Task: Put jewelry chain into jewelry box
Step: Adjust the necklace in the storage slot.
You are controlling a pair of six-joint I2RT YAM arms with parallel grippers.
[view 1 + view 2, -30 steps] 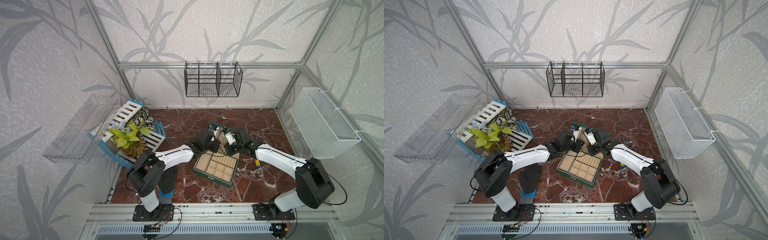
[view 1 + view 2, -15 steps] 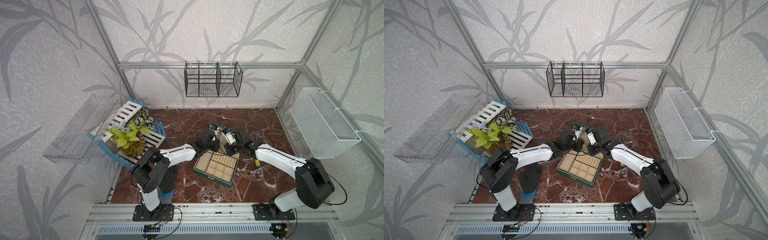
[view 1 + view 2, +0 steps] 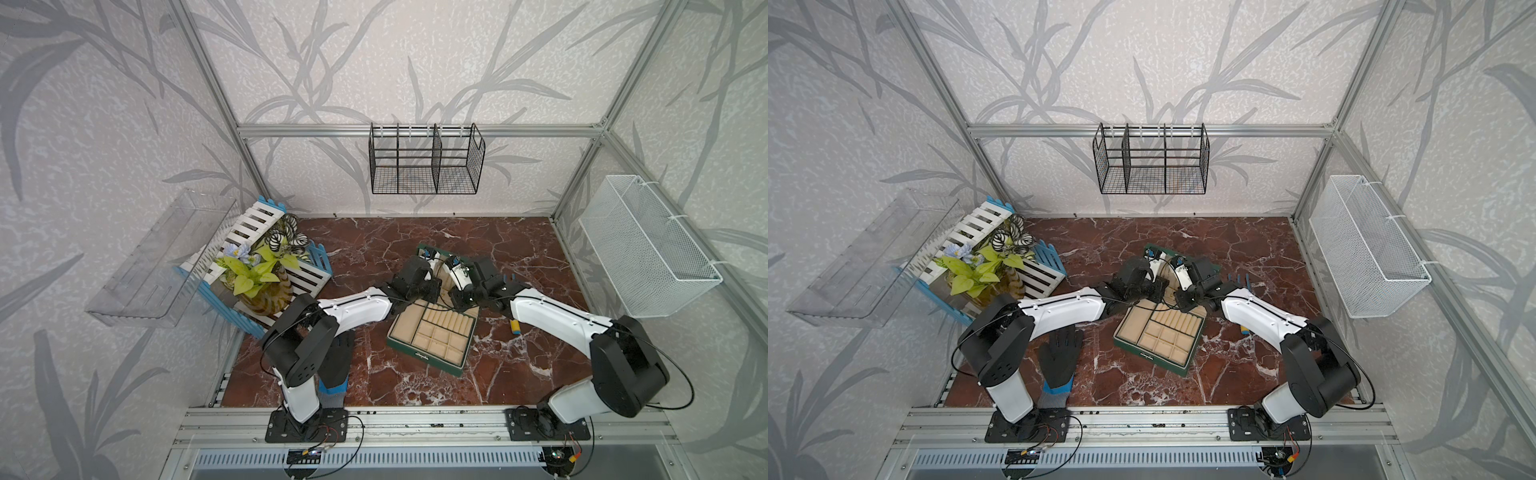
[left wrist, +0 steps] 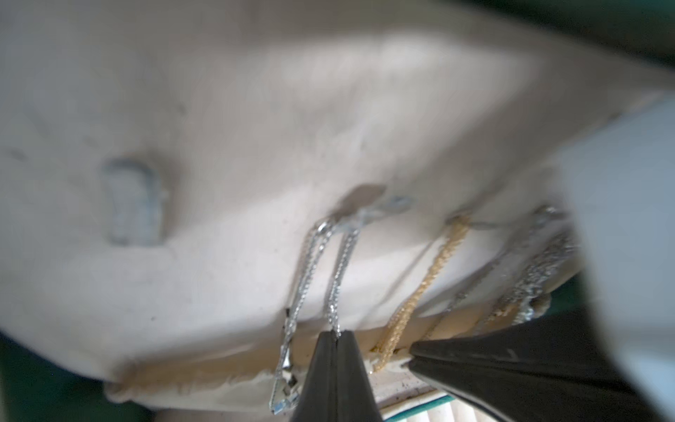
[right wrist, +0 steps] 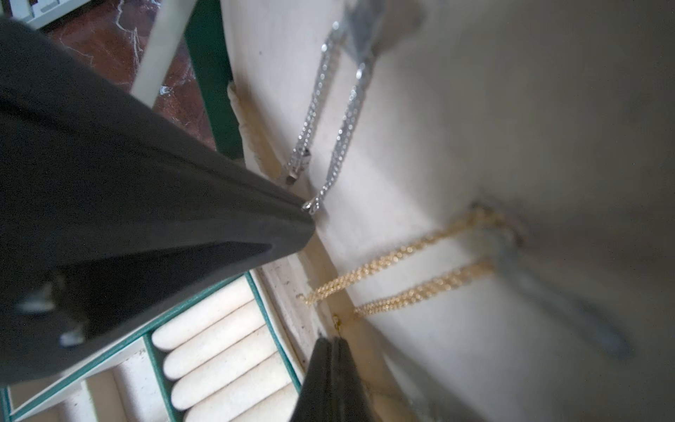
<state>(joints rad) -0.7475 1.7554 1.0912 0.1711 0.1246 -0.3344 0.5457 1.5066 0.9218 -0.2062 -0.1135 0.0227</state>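
- I am looking at the jewelry box (image 3: 419, 355), a dark green rectangular case sitting open mid-table, its lid (image 4: 292, 109) standing up along its 12 o'clock edge.
- Beige velvety lining is covering the lid's inside.
- The silver chain (image 4: 341, 270), fine and glittering, is hanging in two strands from a lid hook (image 4: 387, 206); the twisted gold chain (image 5: 394, 263) is draping from the next one.
- The left gripper (image 4: 336, 334) is pinching the silver chain's lower end, tapered black fingers pressed together.
- The right gripper (image 5: 333, 339) is squeezing shut on the gold chain's tiny end link.
- Padded ring rolls (image 5: 219, 347) are filling the box's 1 o'clock section; square compartments (image 3: 436, 343) are gridding its front right part.
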